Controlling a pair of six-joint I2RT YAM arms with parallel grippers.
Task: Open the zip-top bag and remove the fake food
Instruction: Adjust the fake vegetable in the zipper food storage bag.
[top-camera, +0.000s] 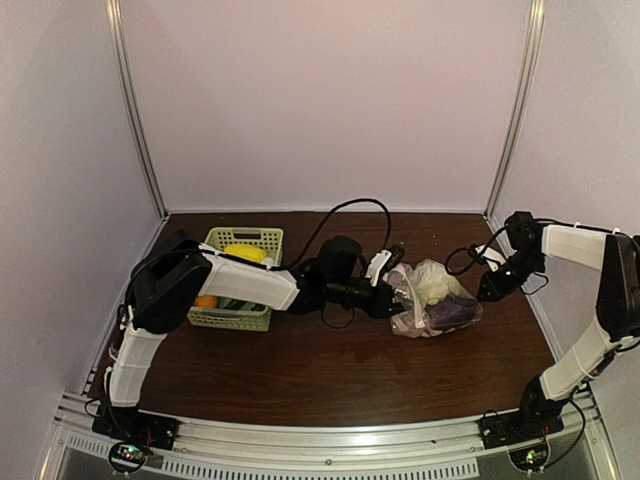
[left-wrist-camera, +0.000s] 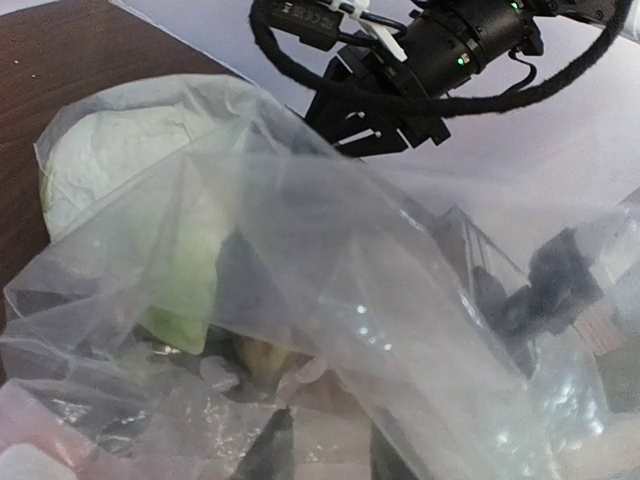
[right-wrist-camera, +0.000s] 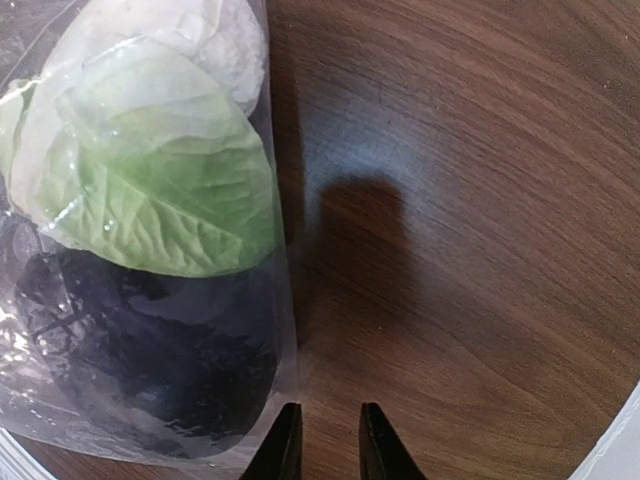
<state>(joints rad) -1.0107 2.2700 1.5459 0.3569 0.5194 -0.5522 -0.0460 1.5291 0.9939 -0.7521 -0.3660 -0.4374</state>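
Bag (top-camera: 435, 300), on table (top-camera: 300, 370) between grippers, food (top-camera: 430, 285) lying inside (leaf (right-wrist-camera: 170, 190) and eggplant (right-wrist-camera: 150, 370) being shown plainly by right wrist only). Right gripper (right-wrist-camera: 325, 450): fingers being held slightly apart beside bag, over bare wood. Left gripper (top-camera: 393, 298): at bag's left edge; fingers being veiled by film, grip cannot be told.

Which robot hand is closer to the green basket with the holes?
Left. The left gripper is at the left end of the zip-top bag, right of the basket; the right gripper is beyond the bag's other end.
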